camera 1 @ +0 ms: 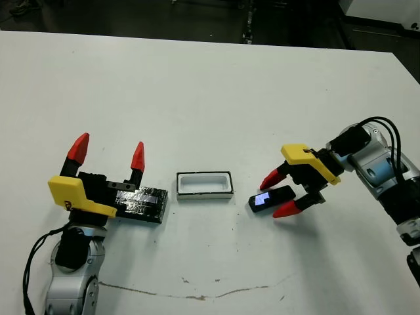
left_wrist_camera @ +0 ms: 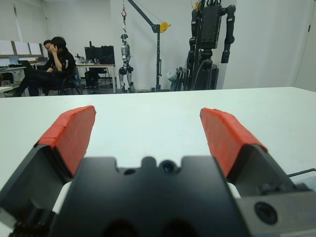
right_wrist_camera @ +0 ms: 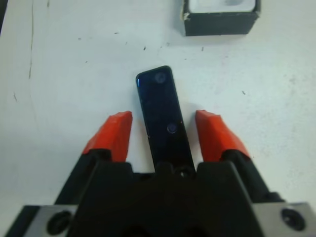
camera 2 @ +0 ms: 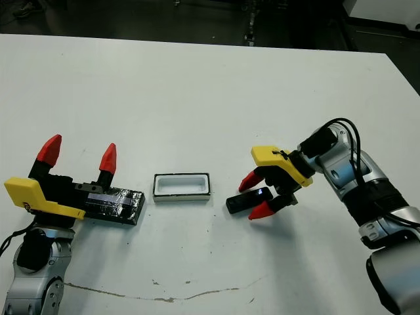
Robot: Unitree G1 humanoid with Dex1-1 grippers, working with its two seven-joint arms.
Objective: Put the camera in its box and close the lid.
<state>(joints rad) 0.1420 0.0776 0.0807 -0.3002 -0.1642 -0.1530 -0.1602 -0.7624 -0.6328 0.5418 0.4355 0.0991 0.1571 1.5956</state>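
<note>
From the head camera, the white surface [camera 1: 197,85] is carrying three things in a row: the black lid [camera 1: 140,203] on the left, the white box [camera 1: 204,184] in the middle, sitting open with its hollow facing up, and the camera [camera 1: 272,198] just to the right of the box, lying flat and slightly angled. The left pincer [camera 1: 108,153] is resting beside the lid with its red fingers [camera 1: 137,156] pointing up and away, spread wide and gripping nothing; its black body is lying against the lid's left end. The right pincer [camera 1: 277,193] is reaching in from the right, its fingers sitting on either side of the camera's right end, spread apart and not pressing on it. In the left wrist view, the two red fingers [left_wrist_camera: 71,134] are standing wide apart over bare white surface, and a seated person [left_wrist_camera: 54,61] is showing far beyond it in the room. In the right wrist view, the camera [right_wrist_camera: 163,116] is lying lengthwise between the fingers [right_wrist_camera: 114,133], with a gap showing on each side, and the box [right_wrist_camera: 219,17] is sitting past the camera's far end.
</note>
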